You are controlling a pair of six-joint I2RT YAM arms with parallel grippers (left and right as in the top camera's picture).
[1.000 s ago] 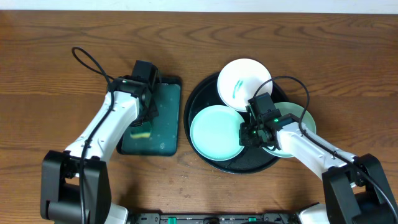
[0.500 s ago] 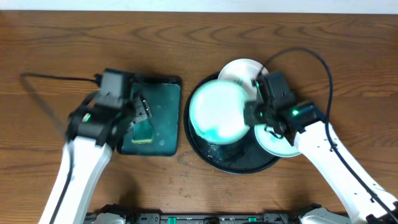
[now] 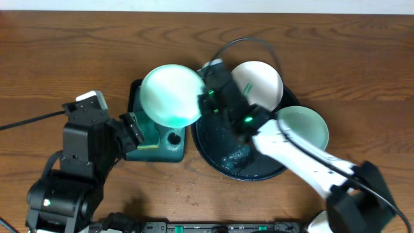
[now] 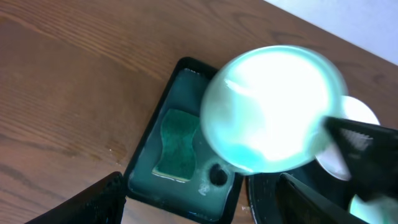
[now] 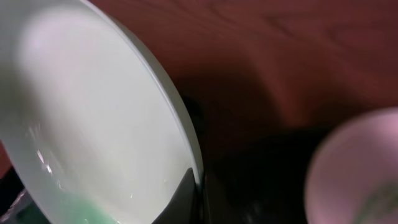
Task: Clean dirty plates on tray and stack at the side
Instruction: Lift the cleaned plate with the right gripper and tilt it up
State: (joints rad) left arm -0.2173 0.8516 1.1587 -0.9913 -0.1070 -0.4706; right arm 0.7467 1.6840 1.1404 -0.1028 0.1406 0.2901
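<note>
My right gripper [image 3: 206, 98] is shut on the rim of a pale aqua plate [image 3: 171, 96] and holds it in the air over the far end of the green tray [image 3: 176, 154]. In the right wrist view the plate [image 5: 93, 118] fills the left side, its edge pinched at the right gripper [image 5: 198, 194]. Two more plates [image 3: 257, 83] [image 3: 303, 127] lie in the black round tray [image 3: 240, 169]; the far one has a teal smear. My left gripper [image 3: 132, 129] [image 4: 199, 208] hangs open above the green tray [image 4: 181, 63], holding nothing. The raised plate [image 4: 273, 115] shows there too.
A green sponge [image 4: 177, 143] lies in the rectangular green tray beside a dark round spot [image 4: 217, 175]. Bare wooden table [image 3: 58, 58] stretches to the left and back. The left arm's cable [image 3: 32, 120] trails off to the left.
The right arm lifted the plate off the black tray and carried it left over the green tray. The left gripper opened and drew back toward the front left.
</note>
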